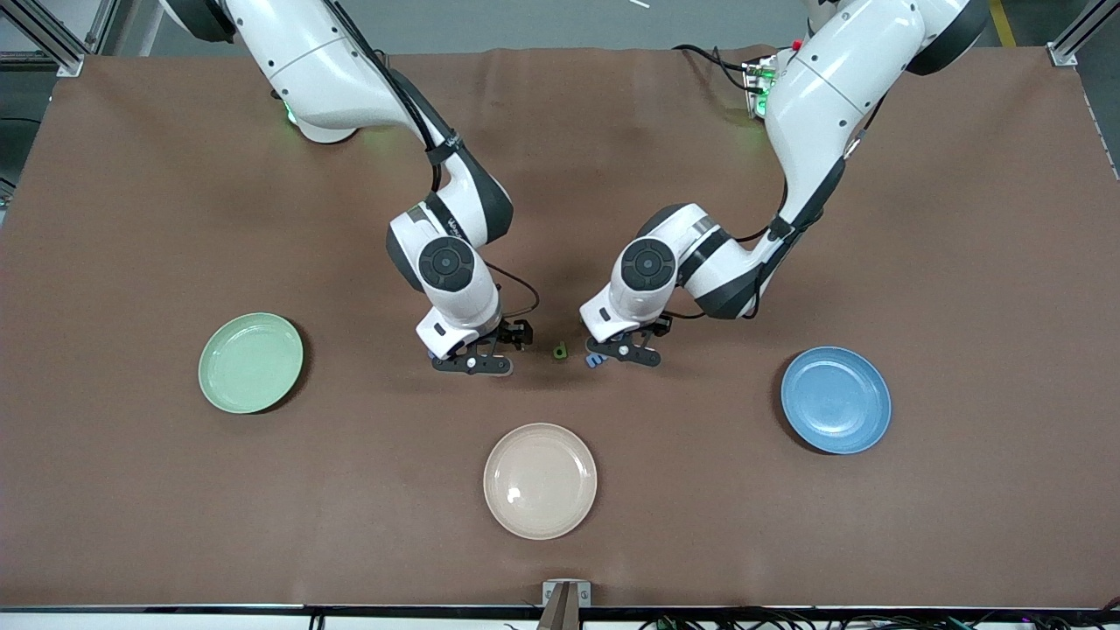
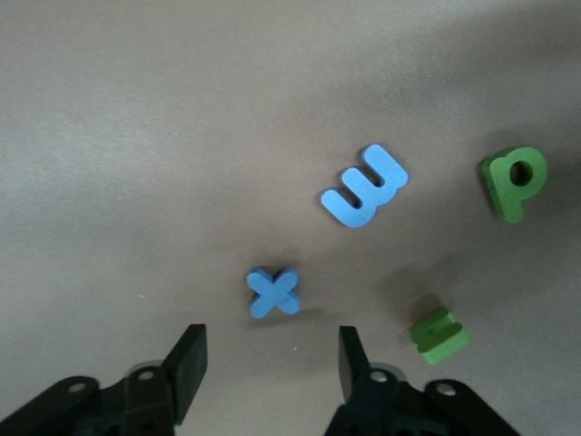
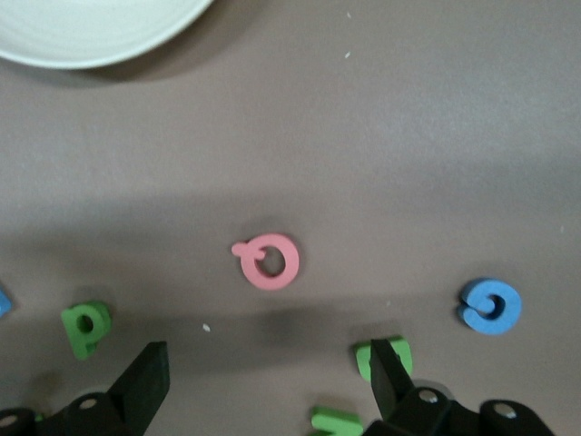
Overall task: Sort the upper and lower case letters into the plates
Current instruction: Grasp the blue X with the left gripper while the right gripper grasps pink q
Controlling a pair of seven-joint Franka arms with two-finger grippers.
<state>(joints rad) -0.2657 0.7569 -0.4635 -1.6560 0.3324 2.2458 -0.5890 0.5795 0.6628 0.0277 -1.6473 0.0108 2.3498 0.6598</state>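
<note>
Foam letters lie in the middle of the table between the mint green plate [image 1: 251, 362] and the blue plate [image 1: 836, 399]. My left gripper [image 2: 270, 365] is low over them and open. A blue x [image 2: 273, 292] lies just off its fingertips, with nothing between the fingers. A blue w [image 2: 365, 185], a green p [image 2: 515, 182] and another green letter [image 2: 440, 334] lie nearby. My right gripper [image 3: 268, 372] is also open and empty, over bare cloth near a pink Q [image 3: 268, 262]. One of its fingers [image 3: 386, 368] partly covers a green letter [image 3: 398, 350]. Both plates are empty.
A cream plate [image 1: 540, 480] stands nearer the front camera than the letters, and its rim [image 3: 91, 41] shows in the right wrist view. A blue round letter [image 3: 490, 305] and a green p [image 3: 86, 327] lie beside the right gripper. In the front view a green letter [image 1: 558, 351] shows between the grippers.
</note>
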